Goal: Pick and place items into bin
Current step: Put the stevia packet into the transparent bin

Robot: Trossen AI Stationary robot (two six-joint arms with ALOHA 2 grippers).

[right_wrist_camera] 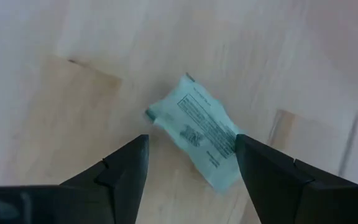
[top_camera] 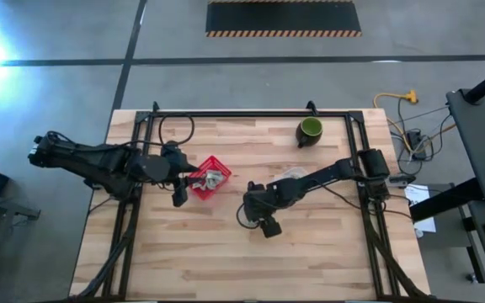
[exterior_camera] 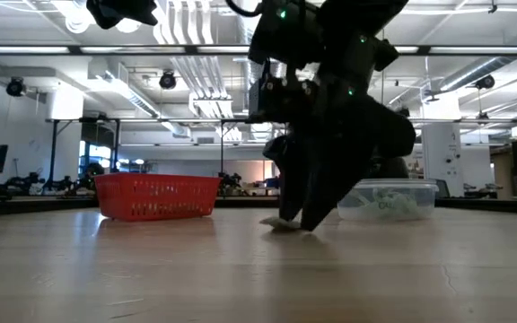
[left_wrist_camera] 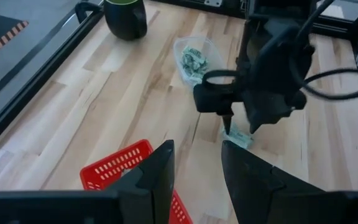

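Note:
One item, a pale green-and-white wrapped packet [right_wrist_camera: 201,130], lies flat on the wooden table near its middle [exterior_camera: 281,222]. My right gripper [right_wrist_camera: 191,155] points steeply down over it, open, with a finger on either side of the packet and the tips close above the table [exterior_camera: 299,222]. The red bin [top_camera: 210,178] stands left of centre with several items in it. My left gripper [left_wrist_camera: 194,168] hovers open and empty above the bin's near left corner [top_camera: 181,195].
A clear tub [left_wrist_camera: 197,57] with more packets sits right of centre, beyond my right gripper. A dark green cup [top_camera: 310,130] stands at the far right. A black frame [top_camera: 251,114] runs along the table's far and side edges. Bare wood lies toward the near edge.

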